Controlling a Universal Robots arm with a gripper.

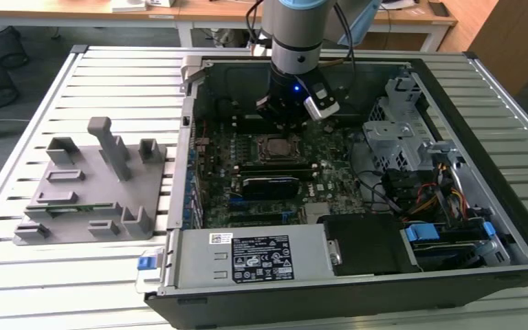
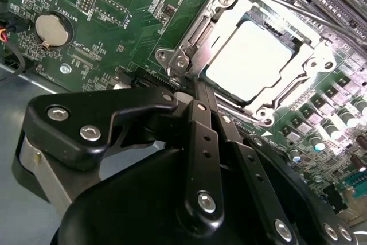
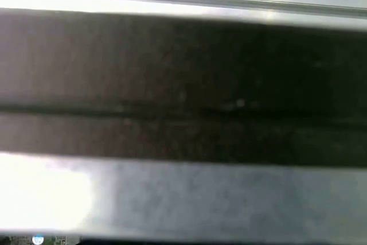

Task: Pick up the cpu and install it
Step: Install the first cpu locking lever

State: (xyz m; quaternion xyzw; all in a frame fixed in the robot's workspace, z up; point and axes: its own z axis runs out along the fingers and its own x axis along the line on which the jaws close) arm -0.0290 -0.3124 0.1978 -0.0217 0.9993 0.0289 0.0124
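The cpu [image 2: 248, 61] lies flat inside the metal-framed socket [image 2: 312, 64] on the green motherboard [image 2: 114, 38]; in the second wrist view its pale top shines bright, and the frame stands around it on all sides. In the exterior view the socket [image 1: 273, 146] is a small dark square, and the chip itself is too small there to tell apart.

The gripper [image 2: 192, 81] is just beside the socket's corner in the second wrist view. Its black links come together at a narrow tip and nothing is held between them. In the exterior view the gripper [image 1: 287, 113] hangs under the arm [image 1: 293, 41], inside the open computer case [image 1: 447, 179], just above the socket.

The exterior view also gives the grey fixture [image 1: 94, 185] on the slatted table [image 1: 25, 275], well apart from the case, on the exterior view's left. The second wrist view adds a round coin battery [image 2: 50, 30] on the board.

The first wrist view is blurred light and dark bands.
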